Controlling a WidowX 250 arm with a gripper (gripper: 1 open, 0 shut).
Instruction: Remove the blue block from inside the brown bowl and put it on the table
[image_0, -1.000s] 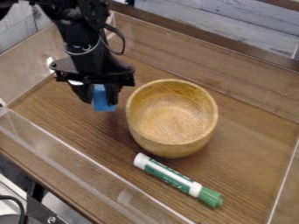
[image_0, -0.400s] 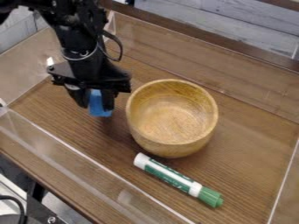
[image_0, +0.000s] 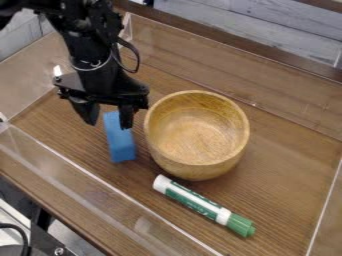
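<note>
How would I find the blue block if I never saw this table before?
Look for the big round brown bowl on the table. Just left of it, below the open gripper, stands the blue block. It's the only blue thing; the marker is white and green.

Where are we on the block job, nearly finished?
Nearly. Done: the bowl is empty and the blue block stands on the table just left of it. In hand: the pincer is open right above the block, no longer gripping it. Left: lift the arm clear. The marker lies untouched in front of the bowl.
</note>
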